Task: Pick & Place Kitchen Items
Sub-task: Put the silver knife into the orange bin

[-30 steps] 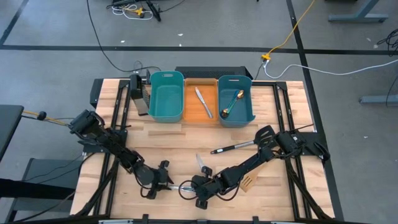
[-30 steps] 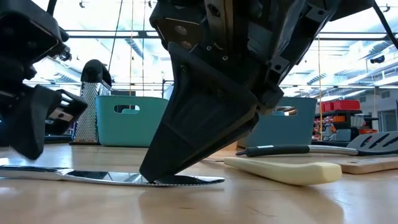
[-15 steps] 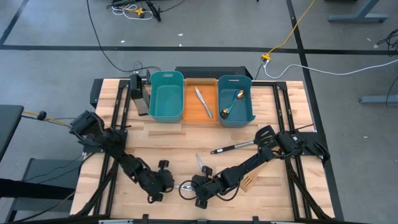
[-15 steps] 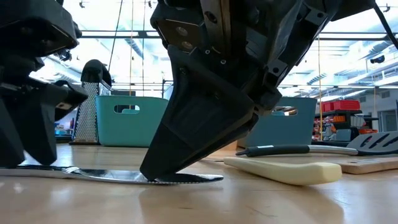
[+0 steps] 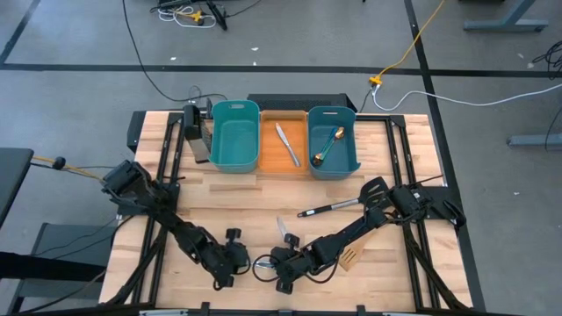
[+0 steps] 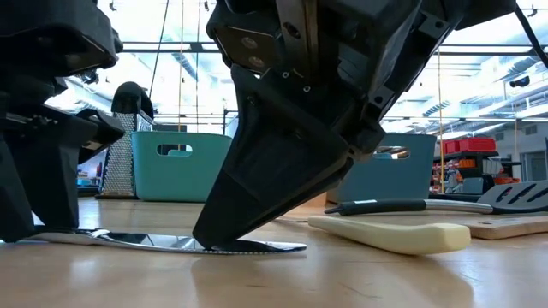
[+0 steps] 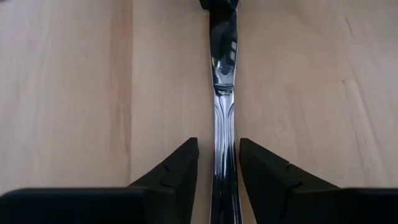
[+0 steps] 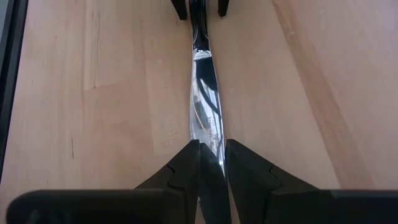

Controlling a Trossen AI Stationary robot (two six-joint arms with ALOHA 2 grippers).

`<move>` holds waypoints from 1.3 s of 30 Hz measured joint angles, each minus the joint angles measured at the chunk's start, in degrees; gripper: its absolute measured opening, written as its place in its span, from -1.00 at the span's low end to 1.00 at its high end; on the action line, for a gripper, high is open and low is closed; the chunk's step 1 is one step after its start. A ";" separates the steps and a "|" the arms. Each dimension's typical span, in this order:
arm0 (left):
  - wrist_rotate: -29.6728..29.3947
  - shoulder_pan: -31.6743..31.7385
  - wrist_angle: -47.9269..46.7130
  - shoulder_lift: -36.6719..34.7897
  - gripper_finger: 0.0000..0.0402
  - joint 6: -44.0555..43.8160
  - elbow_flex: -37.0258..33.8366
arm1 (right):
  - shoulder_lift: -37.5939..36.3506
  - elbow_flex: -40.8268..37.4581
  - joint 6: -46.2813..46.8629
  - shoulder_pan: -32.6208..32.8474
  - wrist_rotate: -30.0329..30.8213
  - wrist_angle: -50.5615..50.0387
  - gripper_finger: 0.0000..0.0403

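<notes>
My right gripper (image 8: 208,163) is clamped on the blade end of a silver knife (image 6: 184,244) lying flat at lower centre of the table (image 5: 246,197). My left gripper (image 7: 216,163) straddles its handle, fingers apart, not clearly squeezing. Just right: a cream-handled utensil (image 6: 390,233), a black slotted spatula (image 5: 347,204) and a wooden spatula (image 5: 351,257). Top centre: the left teal bin (image 5: 235,140) holds nothing visible, the orange bin (image 5: 272,156) a knife (image 5: 287,143), the right teal bin (image 5: 347,158) spoons (image 5: 329,145). A grater (image 5: 195,132) stands upper left.

Knife (image 6: 171,244) lies flat on table (image 5: 246,211) btwn left pincer (image 7: 217,168) & right pincer (image 8: 210,163).
</notes>
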 joint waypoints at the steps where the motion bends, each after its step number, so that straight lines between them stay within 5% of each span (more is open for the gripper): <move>1: 0.02 0.10 0.04 0.51 -0.37 -0.39 0.05 | 0.00 0.00 -0.02 0.00 -0.02 0.20 -0.56; 7: -0.97 0.47 1.81 2.13 -0.40 -1.72 0.53 | 0.00 -0.04 -1.55 -0.05 -1.34 0.84 -0.56; 14: -0.39 1.07 -0.46 2.17 -0.81 1.28 1.75 | 0.00 -0.03 -1.58 -0.04 -4.42 1.10 -0.53; 26: 3.45 3.96 -0.19 2.08 -0.81 0.98 1.90 | -0.17 0.20 -2.26 0.33 -7.12 -1.40 -0.11; 39: 4.39 4.18 1.00 2.08 -0.81 1.02 1.88 | -0.22 0.20 -0.61 0.60 -0.97 -7.93 -0.17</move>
